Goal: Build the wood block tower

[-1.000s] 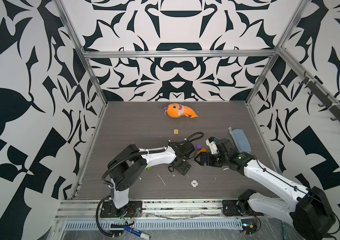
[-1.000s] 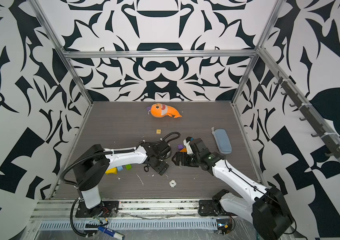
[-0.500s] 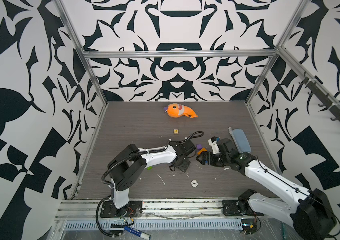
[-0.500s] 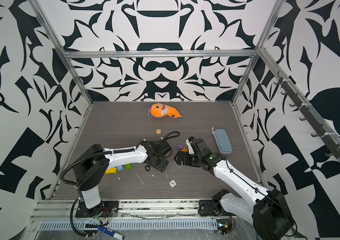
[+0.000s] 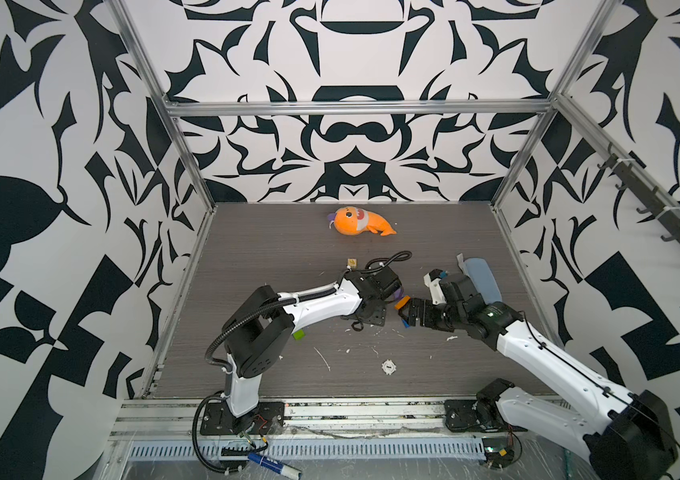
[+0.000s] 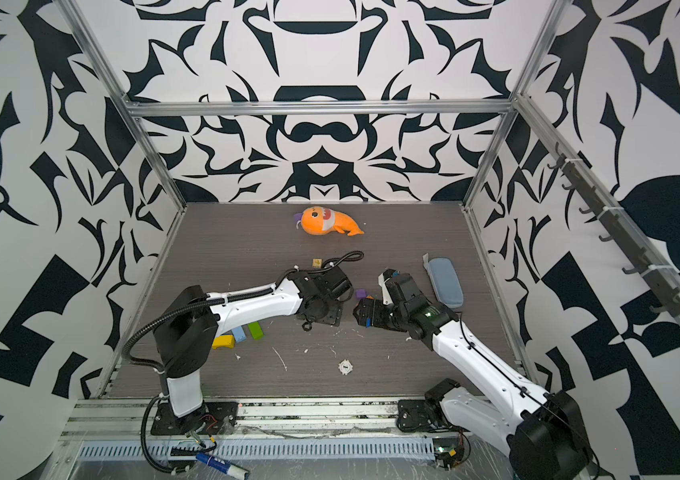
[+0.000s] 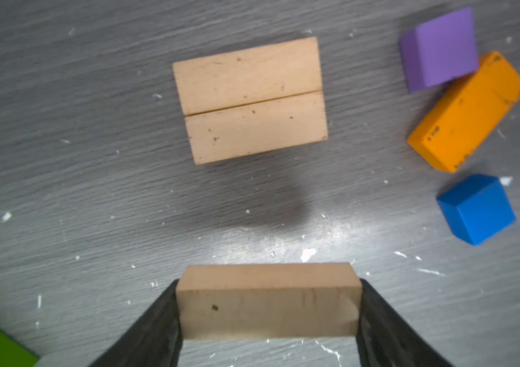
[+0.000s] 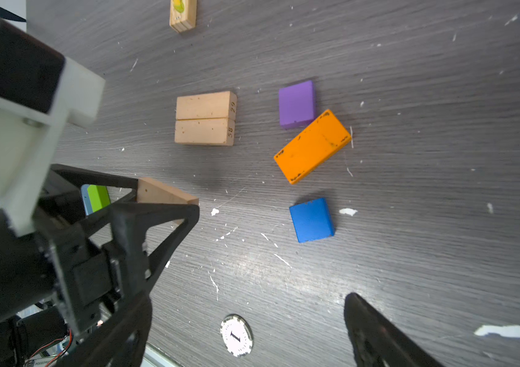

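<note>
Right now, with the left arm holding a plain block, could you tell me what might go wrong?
1. The left fingers grip the plain block by its ends only; it could twist or slip on release.
2. The two-block base lies loose; a hard landing may spread it.
3. The open right fingers hover close by and might bump the orange brick.

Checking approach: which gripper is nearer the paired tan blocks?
Left. The left gripper, holding a tan block, sits just before the pair; right gripper is farther, beyond the blue cube.
</note>
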Available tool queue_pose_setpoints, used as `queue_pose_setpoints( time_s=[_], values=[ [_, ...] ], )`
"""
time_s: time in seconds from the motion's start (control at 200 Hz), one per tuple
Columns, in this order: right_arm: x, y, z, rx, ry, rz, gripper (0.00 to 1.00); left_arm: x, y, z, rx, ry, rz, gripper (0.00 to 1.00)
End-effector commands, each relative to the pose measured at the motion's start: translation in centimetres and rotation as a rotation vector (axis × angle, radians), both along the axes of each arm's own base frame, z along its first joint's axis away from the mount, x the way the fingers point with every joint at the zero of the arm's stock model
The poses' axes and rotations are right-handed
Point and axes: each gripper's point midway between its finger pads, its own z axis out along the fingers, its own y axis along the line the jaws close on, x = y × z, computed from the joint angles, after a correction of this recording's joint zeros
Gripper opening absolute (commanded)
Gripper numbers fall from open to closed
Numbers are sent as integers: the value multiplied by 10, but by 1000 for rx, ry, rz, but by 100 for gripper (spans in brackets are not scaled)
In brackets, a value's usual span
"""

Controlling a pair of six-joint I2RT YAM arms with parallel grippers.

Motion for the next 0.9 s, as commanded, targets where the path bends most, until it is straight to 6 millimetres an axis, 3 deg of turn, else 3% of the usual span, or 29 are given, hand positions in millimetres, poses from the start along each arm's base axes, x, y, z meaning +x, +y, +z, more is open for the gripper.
queue_pose_setpoints(
  time_s=[0.0, 0.385, 0.895],
  values=[
    [8, -1, 19, 12, -45, -19, 98, -1, 6, -6, 29, 26, 95, 61],
    [7, -4, 30, 26, -74, -31, 98, 7, 1, -24, 19, 62, 151, 61],
    [9, -10, 43, 28, -107, -55, 98, 21, 1, -30, 36, 54, 151, 63]
  ],
)
